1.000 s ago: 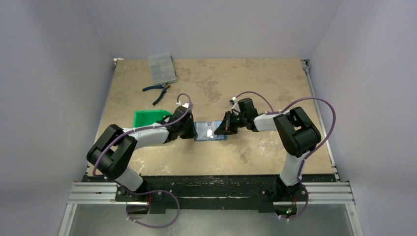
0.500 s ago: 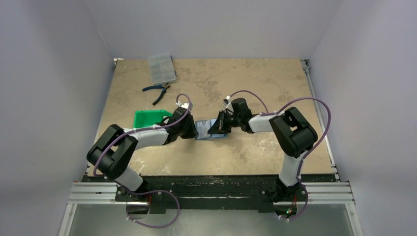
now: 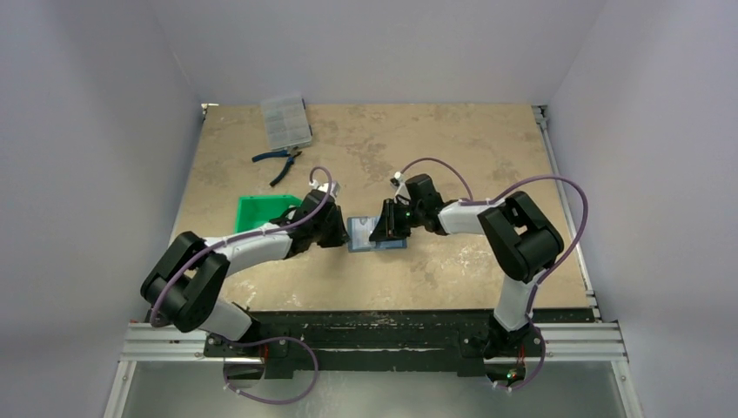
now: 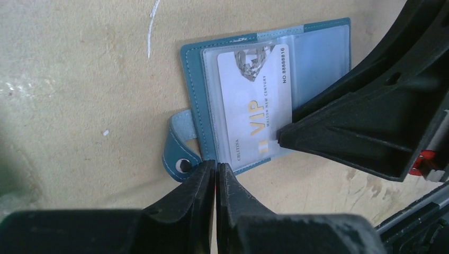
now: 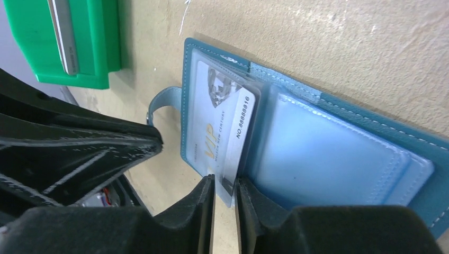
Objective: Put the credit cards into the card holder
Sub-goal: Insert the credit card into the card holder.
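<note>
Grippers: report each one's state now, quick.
Left gripper: shut at the card holder's edge; grip on it unclear.
Right gripper: partly open around the credit card.

In slides the right pincer [image 3: 380,233] toward the left pincer [image 3: 341,233], more of the card holder [image 3: 359,236] under it now; the left elbow [image 3: 180,280] swings out.

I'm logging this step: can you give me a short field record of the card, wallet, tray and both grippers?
wallet: open, flat on table
card: partly in a clear pocket, one edge sticking out
right gripper: partly open around card's edge
left gripper: shut, at wallet's edge by the tab; grip unclear
tray: green, on left arm's side
</note>
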Controlling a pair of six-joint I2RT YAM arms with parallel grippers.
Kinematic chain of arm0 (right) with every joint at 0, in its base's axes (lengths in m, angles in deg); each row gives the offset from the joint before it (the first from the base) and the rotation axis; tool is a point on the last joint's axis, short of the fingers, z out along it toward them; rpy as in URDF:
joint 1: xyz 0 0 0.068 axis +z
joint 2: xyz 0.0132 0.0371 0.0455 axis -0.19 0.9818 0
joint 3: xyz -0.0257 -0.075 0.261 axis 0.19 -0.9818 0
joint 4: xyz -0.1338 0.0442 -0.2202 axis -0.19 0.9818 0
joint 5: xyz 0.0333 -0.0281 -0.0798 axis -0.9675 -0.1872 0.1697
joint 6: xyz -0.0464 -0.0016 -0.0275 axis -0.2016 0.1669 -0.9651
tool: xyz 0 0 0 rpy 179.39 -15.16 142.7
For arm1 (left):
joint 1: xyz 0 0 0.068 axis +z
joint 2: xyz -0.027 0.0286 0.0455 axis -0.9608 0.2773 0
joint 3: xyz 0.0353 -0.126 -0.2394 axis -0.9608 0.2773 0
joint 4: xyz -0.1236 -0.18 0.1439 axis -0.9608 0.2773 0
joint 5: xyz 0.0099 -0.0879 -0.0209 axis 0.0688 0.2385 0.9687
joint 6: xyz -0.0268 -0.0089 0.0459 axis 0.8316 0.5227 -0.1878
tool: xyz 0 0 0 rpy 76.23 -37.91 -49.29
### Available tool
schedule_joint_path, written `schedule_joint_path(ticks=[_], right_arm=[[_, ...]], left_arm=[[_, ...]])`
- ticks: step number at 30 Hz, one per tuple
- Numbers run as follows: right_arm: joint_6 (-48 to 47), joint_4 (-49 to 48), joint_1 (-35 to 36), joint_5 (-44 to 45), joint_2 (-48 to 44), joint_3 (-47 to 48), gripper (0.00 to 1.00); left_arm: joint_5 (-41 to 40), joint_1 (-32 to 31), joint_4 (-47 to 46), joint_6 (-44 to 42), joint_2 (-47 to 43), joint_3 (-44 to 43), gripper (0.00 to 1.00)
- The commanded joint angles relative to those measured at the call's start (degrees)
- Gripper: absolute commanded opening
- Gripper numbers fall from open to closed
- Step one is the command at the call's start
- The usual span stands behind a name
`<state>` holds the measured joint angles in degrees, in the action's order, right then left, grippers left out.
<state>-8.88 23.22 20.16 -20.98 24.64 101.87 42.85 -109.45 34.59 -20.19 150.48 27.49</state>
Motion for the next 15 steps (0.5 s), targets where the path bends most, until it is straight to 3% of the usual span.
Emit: schedule_joint_path(ticks=[1, 9, 15], right_arm=[[-8.0, 7.0, 0.3, 3.7, -1.8, 1.2, 0.3], [-10.0, 8.1, 0.7, 3.9, -1.5, 2.2, 0.36], [-16.4, 12.3, 4.9, 7.9, 0.6, 7.0, 0.37]], left_arm=[[-1.8, -0.2, 5.2, -2.6, -3.0, -3.2, 0.1], [1.6, -0.3, -3.2, -0.7, 4.4, -0.3, 0.0], [1.7, -0.7, -4.1, -0.9, 7.5, -0.5, 0.0]])
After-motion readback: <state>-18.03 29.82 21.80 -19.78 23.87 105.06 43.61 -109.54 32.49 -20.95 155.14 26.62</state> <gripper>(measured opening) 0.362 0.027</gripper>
